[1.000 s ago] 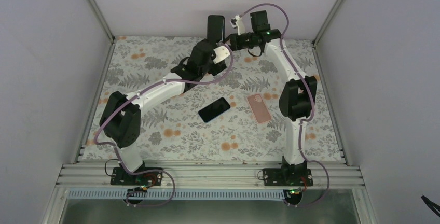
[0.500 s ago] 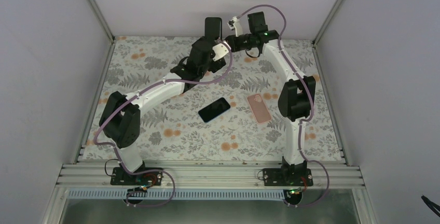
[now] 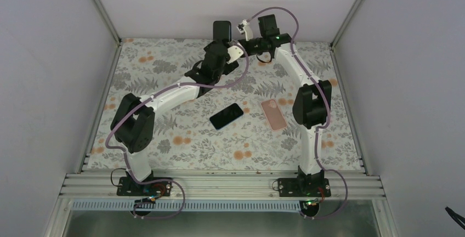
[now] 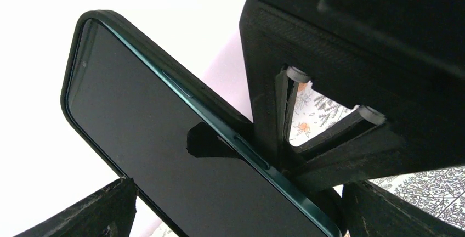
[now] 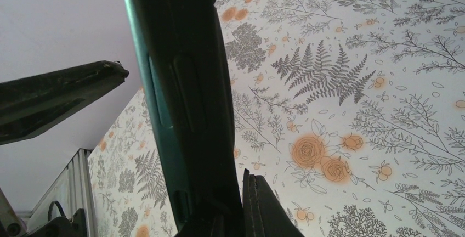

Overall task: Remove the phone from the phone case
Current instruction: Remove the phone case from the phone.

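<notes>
Above the tabletop (image 3: 164,78), our right claw (image 5: 236,215) pinches the cased phone (image 4: 164,138) by its edge. Our left claw (image 4: 236,193) is wide around it; we cannot tell if it grips.

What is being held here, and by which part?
The cased phone: left gripper is open around its lower width; the shut right gripper touches one side edge.

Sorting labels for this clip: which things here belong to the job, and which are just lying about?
Job: cased phone; right tool pinching its edge; left tool straddling it.
Lying about: black phone; pink case.
</notes>
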Controlling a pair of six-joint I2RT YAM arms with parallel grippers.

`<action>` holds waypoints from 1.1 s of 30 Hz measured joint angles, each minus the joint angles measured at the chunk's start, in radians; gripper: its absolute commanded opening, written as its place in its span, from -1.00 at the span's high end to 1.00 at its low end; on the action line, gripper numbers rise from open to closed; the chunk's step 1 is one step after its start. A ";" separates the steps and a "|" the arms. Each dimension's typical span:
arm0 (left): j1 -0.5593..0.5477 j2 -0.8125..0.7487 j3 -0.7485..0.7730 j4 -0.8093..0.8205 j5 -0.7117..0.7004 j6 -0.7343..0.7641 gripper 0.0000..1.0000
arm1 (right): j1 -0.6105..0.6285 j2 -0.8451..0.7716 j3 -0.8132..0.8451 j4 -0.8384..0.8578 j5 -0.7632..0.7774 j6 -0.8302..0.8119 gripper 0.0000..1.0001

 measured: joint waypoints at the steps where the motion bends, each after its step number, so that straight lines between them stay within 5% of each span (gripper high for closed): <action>1: -0.001 0.001 0.000 0.003 -0.005 0.000 -0.82 | 0.000 0.000 0.000 0.003 0.000 0.000 0.94; 6: -0.001 0.000 -0.016 0.032 -0.027 -0.008 -0.67 | 0.000 -0.001 -0.004 0.023 0.005 0.000 0.94; 17: 0.019 -0.057 -0.095 0.077 0.011 -0.041 0.13 | 0.026 -0.027 -0.026 0.096 0.015 0.002 0.94; 33: 0.022 -0.127 -0.244 0.304 0.010 0.105 0.61 | 0.034 -0.067 -0.063 0.146 0.014 0.025 0.94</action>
